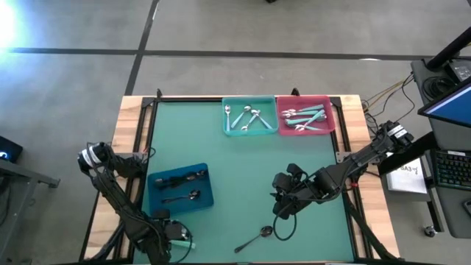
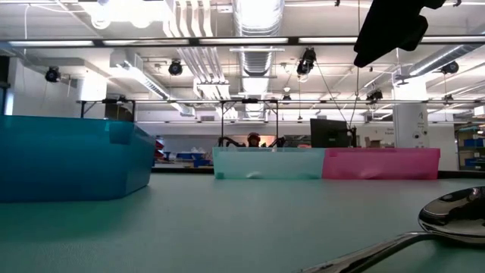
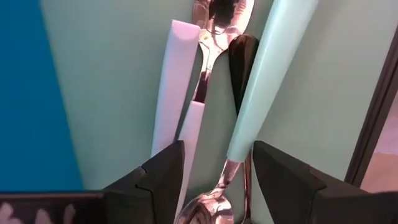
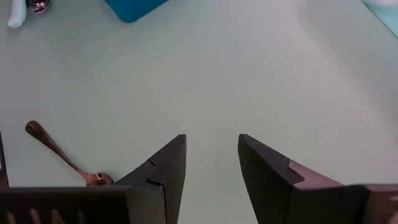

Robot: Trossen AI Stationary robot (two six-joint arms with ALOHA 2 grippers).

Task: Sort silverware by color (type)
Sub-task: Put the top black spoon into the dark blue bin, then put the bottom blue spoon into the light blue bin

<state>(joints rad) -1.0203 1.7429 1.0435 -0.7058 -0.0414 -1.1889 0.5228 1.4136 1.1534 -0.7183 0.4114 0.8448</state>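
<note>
Green matting covers the table (image 1: 243,169) in the high view. A blue bin (image 1: 180,187) on the left side holds dark spoons (image 1: 180,178). At the far edge a teal bin (image 1: 249,117) holds silver spoons (image 1: 250,115), and a pink bin (image 1: 305,115) touching it holds mint-handled spoons (image 1: 305,116). A single dark spoon (image 1: 254,238) lies loose near the front edge. The right gripper (image 1: 285,208) hangs above the mat just beyond that spoon's bowl. The left gripper (image 1: 175,234) sits at the front left corner, mostly hidden by its own arm; a mint sliver shows beside it.

Low view: the blue bin wall blocks the left, so its contents are hidden. The teal and pink bins stand side by side further back, their spoons only faint shapes through the walls. The loose spoon's bowl is cut off at the right border. A dark part of an arm shows at the top right; which arm cannot be told here.

Left wrist view: the jaws stand wide apart around a mint handle (image 3: 273,74), not pressing it. A white handle (image 3: 174,87) and a silver spoon (image 3: 221,18) lie alongside; the blue bin is beside them.

Right wrist view: the jaws are parted and hold nothing, with bare mat between them. The loose dark spoon lies off to one side, partly cut off
</note>
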